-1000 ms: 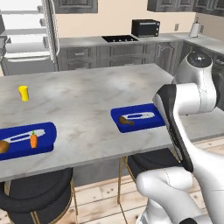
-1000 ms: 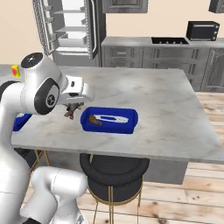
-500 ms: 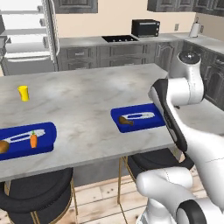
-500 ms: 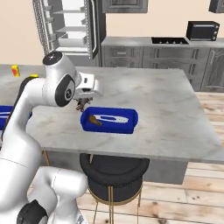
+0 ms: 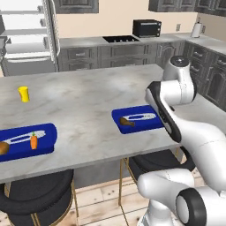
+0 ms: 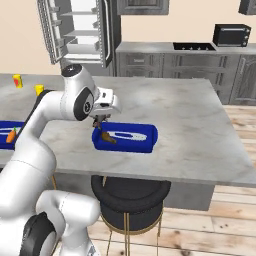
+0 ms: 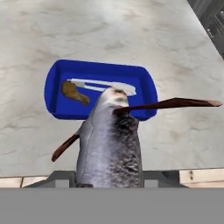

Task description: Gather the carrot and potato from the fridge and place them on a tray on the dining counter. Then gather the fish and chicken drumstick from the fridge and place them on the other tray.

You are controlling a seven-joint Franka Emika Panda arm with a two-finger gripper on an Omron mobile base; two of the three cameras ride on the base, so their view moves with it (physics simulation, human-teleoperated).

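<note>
A grey fish [image 7: 109, 144] with dark fins is held in my gripper [image 6: 101, 119], which is shut on it and hangs over the left end of a blue tray [image 6: 142, 142] on the dining counter [image 6: 190, 125]. The fish hides the fingertips in the hand view. A brown chicken drumstick [image 7: 74, 92] lies in that tray [image 7: 144, 83], also seen as the drumstick [image 5: 126, 121] from the left base. Farther left, a second blue tray [image 5: 46, 132] holds the carrot [image 5: 34, 141] and the potato [image 5: 3, 148].
The fridge [image 6: 75, 30] stands open behind the counter. A yellow cup [image 5: 23, 93] sits on the far left of the counter. Round black stools [image 6: 130, 195] stand under its near edge. A microwave [image 5: 146, 28] sits on the back worktop.
The arm has swung in over the counter, carrying the fish from beside the right tray to above its left end. The trays and their contents have not moved.
</note>
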